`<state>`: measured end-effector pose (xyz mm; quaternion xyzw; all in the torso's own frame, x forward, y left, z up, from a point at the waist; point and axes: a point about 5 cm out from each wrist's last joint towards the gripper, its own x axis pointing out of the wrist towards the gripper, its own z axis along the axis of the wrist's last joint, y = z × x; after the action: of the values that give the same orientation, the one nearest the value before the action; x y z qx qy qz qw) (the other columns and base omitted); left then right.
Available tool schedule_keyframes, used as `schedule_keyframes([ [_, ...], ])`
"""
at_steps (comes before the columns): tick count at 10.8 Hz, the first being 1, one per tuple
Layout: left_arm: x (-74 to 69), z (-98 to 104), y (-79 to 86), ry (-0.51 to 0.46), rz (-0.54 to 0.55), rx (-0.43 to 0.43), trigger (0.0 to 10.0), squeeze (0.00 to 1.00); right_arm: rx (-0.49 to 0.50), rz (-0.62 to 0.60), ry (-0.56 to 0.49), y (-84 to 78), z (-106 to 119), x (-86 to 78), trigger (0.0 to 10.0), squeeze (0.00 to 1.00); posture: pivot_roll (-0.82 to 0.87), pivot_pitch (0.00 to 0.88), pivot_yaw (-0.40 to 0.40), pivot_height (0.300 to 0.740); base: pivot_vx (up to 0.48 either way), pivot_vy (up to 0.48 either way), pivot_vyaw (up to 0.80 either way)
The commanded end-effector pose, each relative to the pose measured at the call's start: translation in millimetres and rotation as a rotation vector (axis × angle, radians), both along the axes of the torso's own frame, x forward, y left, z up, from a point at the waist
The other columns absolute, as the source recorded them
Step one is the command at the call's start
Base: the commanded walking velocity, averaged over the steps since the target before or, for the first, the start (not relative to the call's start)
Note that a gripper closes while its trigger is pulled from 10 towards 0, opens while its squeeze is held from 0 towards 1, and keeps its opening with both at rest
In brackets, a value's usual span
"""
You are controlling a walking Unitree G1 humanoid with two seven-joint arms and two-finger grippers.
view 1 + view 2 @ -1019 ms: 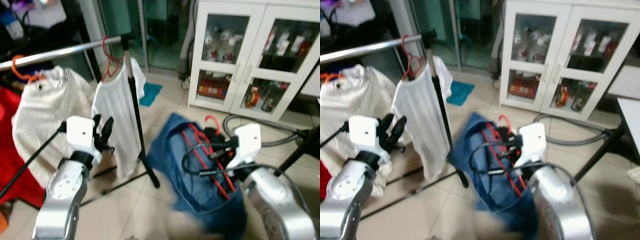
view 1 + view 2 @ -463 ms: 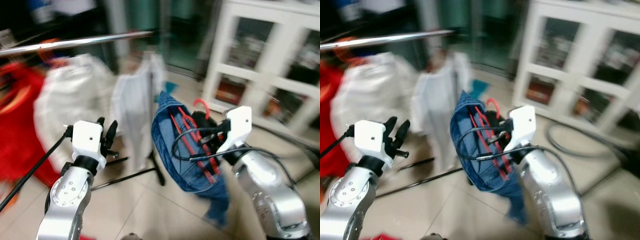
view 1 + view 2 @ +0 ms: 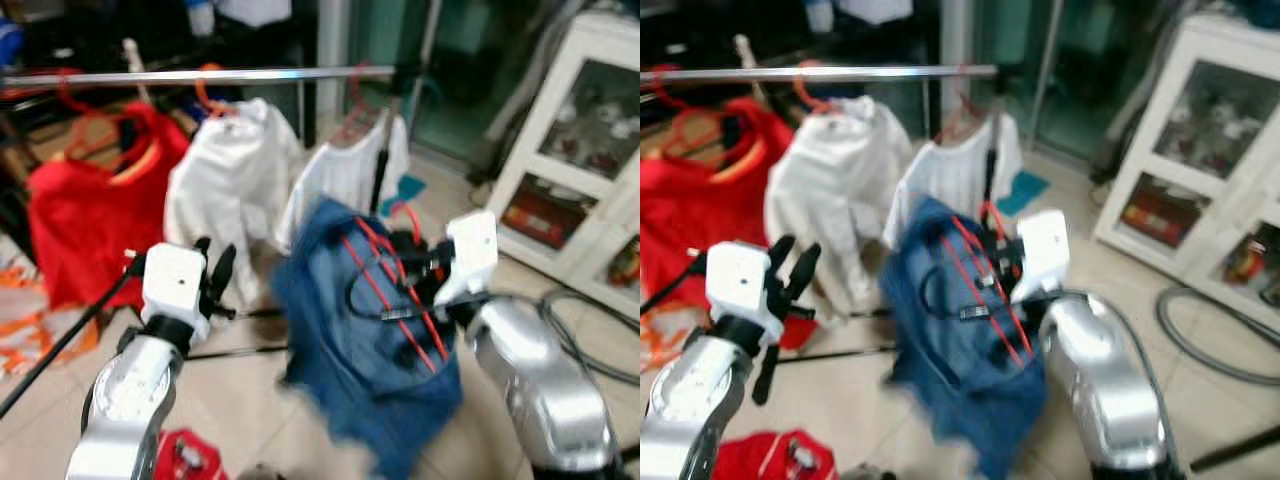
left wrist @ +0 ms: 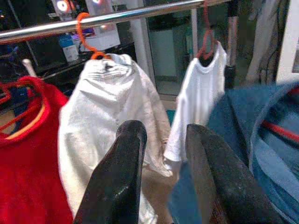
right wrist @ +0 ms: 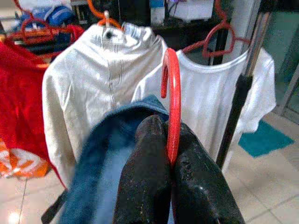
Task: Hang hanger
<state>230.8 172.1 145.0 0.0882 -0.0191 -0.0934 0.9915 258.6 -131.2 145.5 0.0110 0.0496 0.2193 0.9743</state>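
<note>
Gripping the red hanger (image 5: 171, 100) with denim (image 3: 375, 375), right gripper (image 5: 169, 140).

You have one rail (image 3: 250, 74) carrying three garments: one red (image 3: 85, 215), two white (image 3: 225, 195) (image 3: 345, 180). One blue garment (image 3: 370, 350) sits on one red hanger (image 5: 172, 100). Two tools: left (image 4: 163, 177), right (image 5: 169, 163).

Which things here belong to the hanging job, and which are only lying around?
Job: red hanger with the jeans, pinched in the right gripper; rail; open, empty left gripper.

Lying about: red shirt, two white shirts already hung, cabinet, hose, red cloth on the floor.
</note>
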Motion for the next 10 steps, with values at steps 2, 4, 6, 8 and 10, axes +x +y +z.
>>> schedule_keyframes([
  [2,-1.1,0.8,7.7,-0.004,-0.007,-0.016,10.0,0.00,-0.016,-0.001,-0.049,-1.3,11.7,1.4,10.0,0.00,-0.07,0.000,0.014,0.740,0.285,0.000,0.00],
  [4,-6.7,-1.7,13.3,0.008,-0.007,-0.020,10.0,0.00,-0.046,0.211,0.011,8.5,8.5,-13.9,10.0,0.00,-0.07,0.000,0.011,0.740,0.298,0.000,0.00],
  [6,-12.9,-4.9,23.9,0.027,0.015,0.006,10.0,0.00,-0.064,0.293,0.029,4.4,9.2,-21.6,10.0,0.00,-0.07,0.000,0.007,0.740,0.298,0.000,0.00],
  [8,-15.6,-1.9,29.0,0.023,0.017,0.011,10.0,0.00,0.003,0.293,0.020,6.7,17.3,-18.2,10.0,0.00,-0.05,0.000,0.001,0.740,0.321,0.000,0.00],
  [10,-16.9,0.5,25.8,0.016,0.000,0.004,10.0,0.00,0.080,0.325,0.039,18.9,17.5,-22.1,10.0,0.00,-0.05,0.000,0.001,0.740,0.345,0.000,0.00],
])
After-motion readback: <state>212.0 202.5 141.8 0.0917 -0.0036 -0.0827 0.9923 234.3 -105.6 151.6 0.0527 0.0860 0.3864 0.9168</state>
